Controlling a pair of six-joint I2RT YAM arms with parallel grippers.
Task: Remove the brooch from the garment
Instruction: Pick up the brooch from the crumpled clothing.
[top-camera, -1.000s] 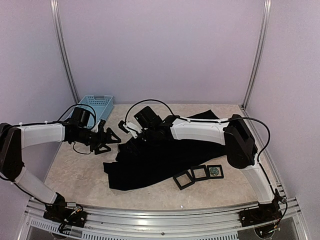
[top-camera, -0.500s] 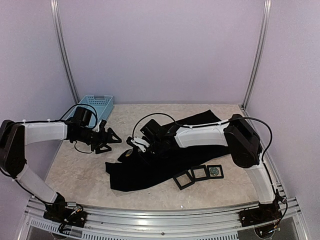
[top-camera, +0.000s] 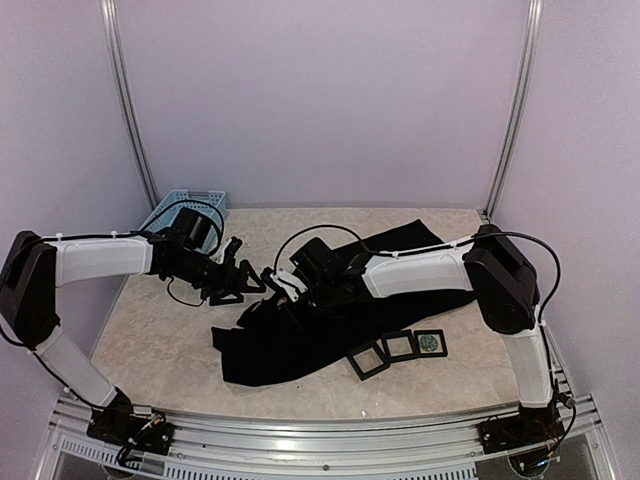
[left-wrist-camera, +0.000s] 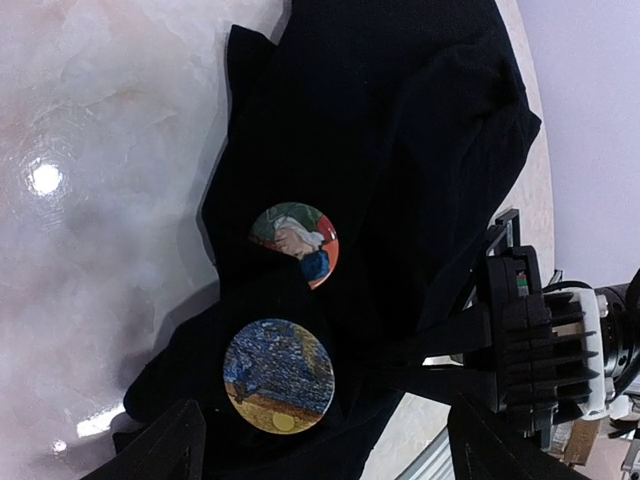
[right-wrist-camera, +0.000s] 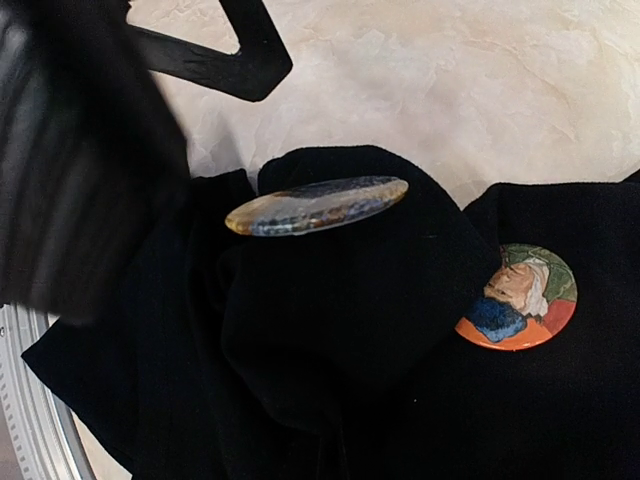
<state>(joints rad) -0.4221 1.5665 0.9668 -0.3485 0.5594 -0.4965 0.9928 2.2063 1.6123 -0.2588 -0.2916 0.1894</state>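
The left hand stands apart beside the garment. The right hand, closed together, seems to pinch cloth under the blue brooch. A hard pull may tear the fabric.

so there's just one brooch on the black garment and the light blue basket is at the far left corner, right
No, two round brooches show on the black garment, not one: a blue-and-yellow brooch and an orange-and-green portrait brooch, clear in the left wrist view. The light-blue basket does sit at the far left corner.
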